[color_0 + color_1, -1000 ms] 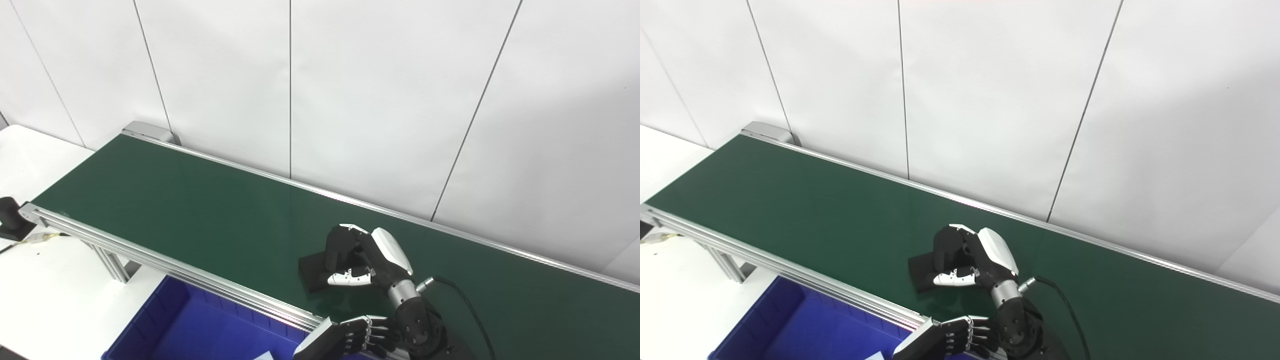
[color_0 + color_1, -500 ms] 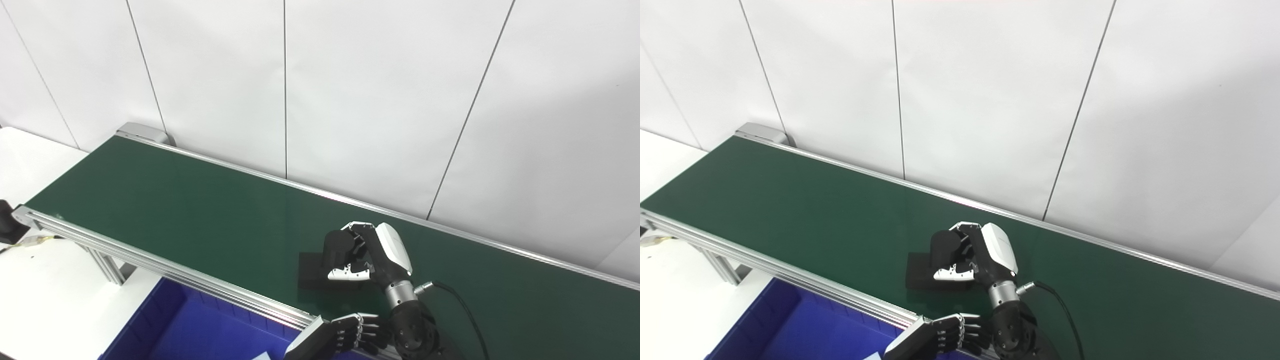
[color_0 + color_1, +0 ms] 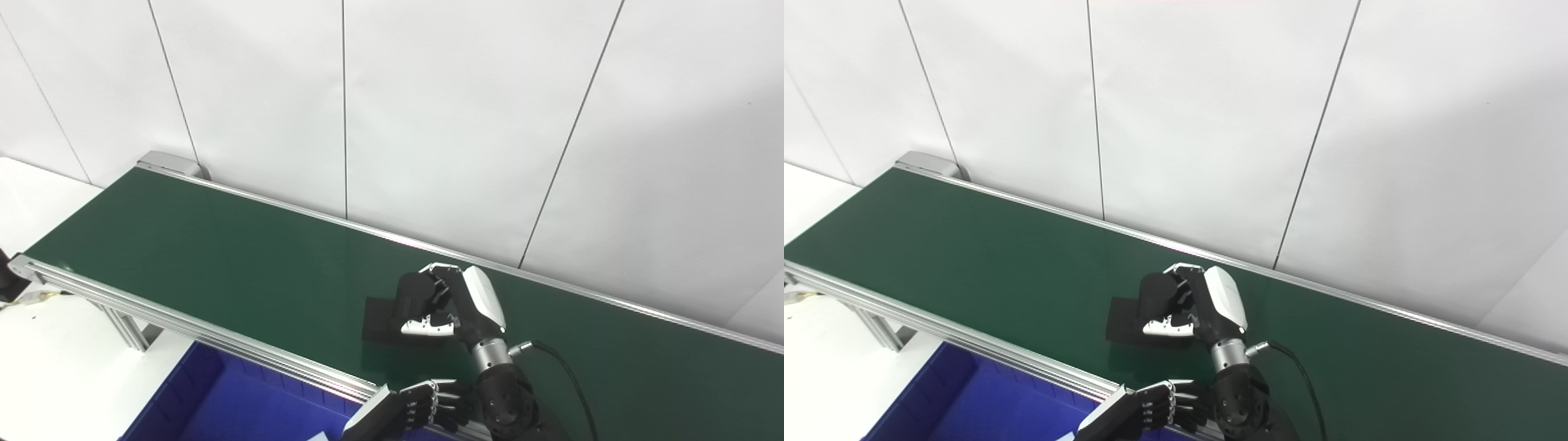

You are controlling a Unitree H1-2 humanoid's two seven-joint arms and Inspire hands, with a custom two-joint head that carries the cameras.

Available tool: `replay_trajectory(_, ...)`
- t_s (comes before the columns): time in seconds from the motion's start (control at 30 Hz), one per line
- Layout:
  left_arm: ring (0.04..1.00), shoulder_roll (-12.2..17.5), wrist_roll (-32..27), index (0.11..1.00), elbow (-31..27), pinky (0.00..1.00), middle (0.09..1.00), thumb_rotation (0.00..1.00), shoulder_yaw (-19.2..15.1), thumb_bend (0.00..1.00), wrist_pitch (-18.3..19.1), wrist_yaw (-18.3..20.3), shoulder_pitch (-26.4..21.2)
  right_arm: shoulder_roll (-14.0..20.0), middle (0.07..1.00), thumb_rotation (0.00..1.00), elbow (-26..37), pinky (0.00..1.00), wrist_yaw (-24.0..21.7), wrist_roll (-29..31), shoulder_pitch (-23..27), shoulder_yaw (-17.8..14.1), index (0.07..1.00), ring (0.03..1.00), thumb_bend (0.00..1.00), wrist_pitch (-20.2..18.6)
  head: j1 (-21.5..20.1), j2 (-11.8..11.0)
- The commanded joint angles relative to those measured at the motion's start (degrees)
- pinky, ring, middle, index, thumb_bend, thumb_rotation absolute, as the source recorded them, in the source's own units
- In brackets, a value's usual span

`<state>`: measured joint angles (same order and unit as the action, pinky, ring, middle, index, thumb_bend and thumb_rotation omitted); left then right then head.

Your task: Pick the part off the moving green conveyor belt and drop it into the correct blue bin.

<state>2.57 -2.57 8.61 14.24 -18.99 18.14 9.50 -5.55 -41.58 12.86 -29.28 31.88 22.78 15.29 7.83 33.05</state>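
The black part [image 3: 383, 318] is lifting just off the green belt [image 3: 202, 257], the right hand [image 3: 444, 303] curled closed over it; the left hand [image 3: 422, 409], fingers apart, is waiting at the belt's near rail.

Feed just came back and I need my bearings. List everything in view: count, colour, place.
Conveyor belt: one, dark green with silver rails, runs diagonally from upper left to lower right.
Part: one, black, flat block, just above the belt, held in the right hand.
Bin: one, blue, below the belt's front rail at bottom left.
Wall panels: white, behind the belt.
Table: white, at left under the belt's end.
Right hand: black and white, fingers curled onto the part.
Left hand: black, low by the front rail, holding nothing.
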Motion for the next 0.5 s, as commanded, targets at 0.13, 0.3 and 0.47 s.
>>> replay_trajectory(0.13, 0.732, 0.43, -1.38, 0.820, -2.03, 0.71, 0.755, 0.49, -0.24, 0.84, -1.36, 0.49, -0.86, 1.07, 0.534, 0.00, 15.86, 0.37, -2.94, 2.28, -2.93, -2.77, 0.480, 0.457, 0.50, -2.08, -2.11, 0.50)
replay_trajectory(0.3, 0.738, 0.83, -2.44, 0.820, -2.09, 0.72, 0.754, 0.48, -0.53, 0.83, -1.23, 0.92, -0.80, 2.89, 0.533, 0.00, 27.15, 0.35, -5.52, 3.02, -6.73, -5.17, 0.481, 0.477, 0.50, -4.67, -4.74, 1.14)
replay_trajectory(0.47, 0.736, 1.64, -3.47, 0.820, -1.82, 0.72, 0.754, 0.49, -0.95, 0.84, -1.62, 1.45, -0.95, 4.72, 0.526, 0.00, 38.90, 0.37, -8.60, 3.79, -10.59, -7.64, 0.469, 0.478, 0.50, -9.46, -7.27, 1.74)
